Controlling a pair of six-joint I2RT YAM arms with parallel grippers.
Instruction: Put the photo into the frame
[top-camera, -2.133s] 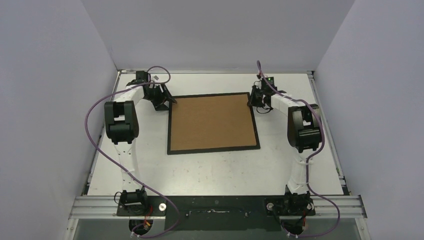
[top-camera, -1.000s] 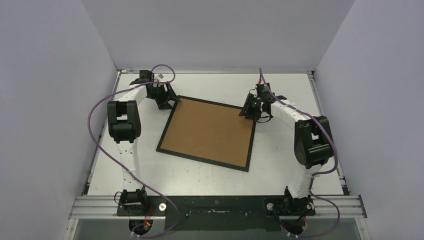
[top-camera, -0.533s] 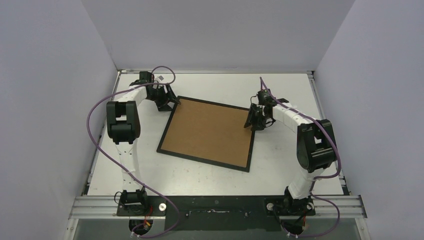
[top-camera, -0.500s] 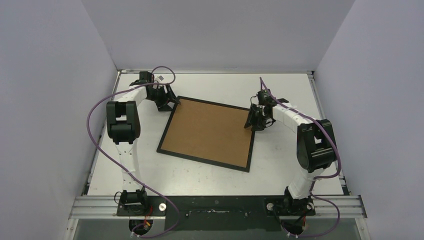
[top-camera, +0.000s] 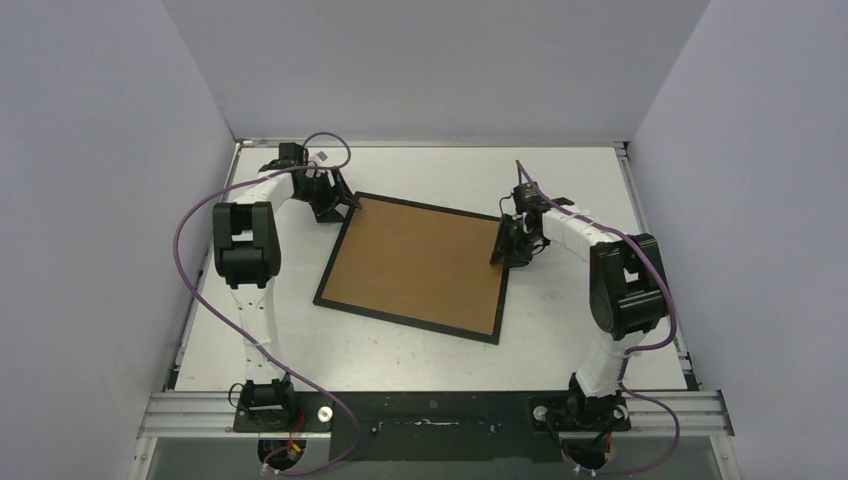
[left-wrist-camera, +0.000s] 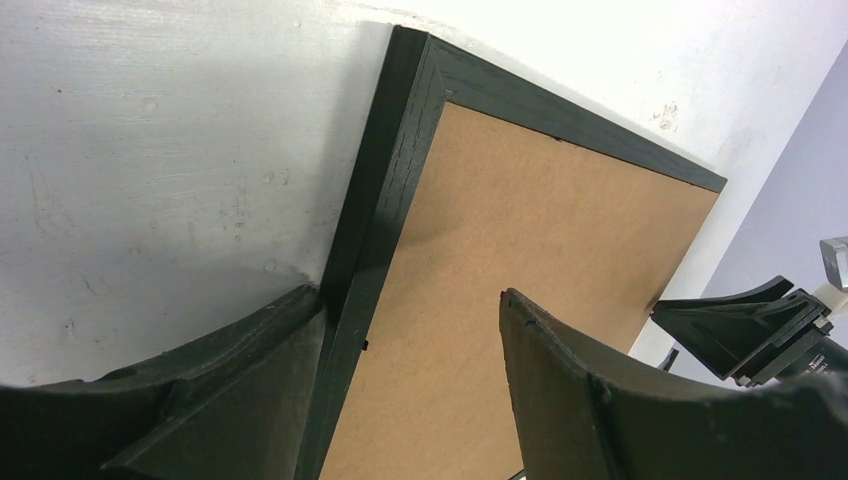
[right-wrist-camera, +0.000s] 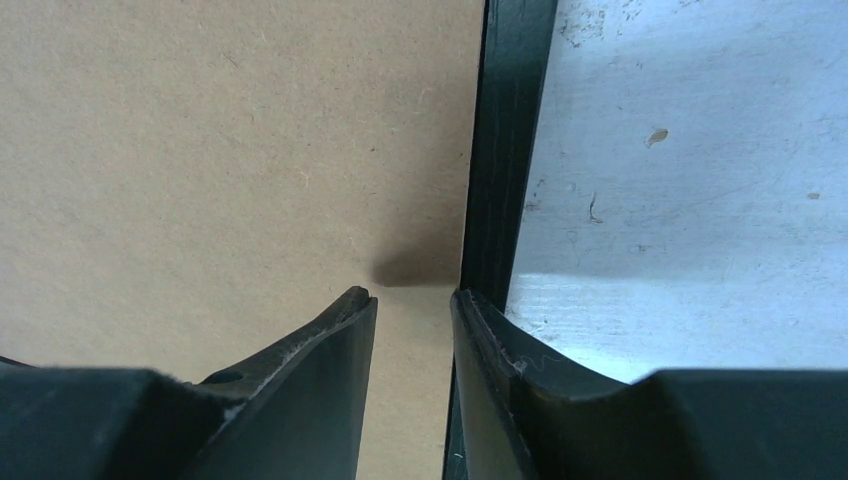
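Top external is showing the left gripper (top-camera: 335, 205) spread wide at 11 o'clock of the frame (top-camera: 405, 318), the right gripper (top-camera: 503, 252) just a bit apart at 2 o'clock.

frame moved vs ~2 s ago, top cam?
Yes. The frame has turned clockwise: its far edge ran parallel to the table far edge; now its right end slants toward the arm bases.

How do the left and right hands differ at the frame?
The left hand is spread wide; the right hand is nearly closed. The left hand straddles the frame's rail at its far left corner; the right hand sits over the cardboard backing and right rail. Both are low, clamping nothing.
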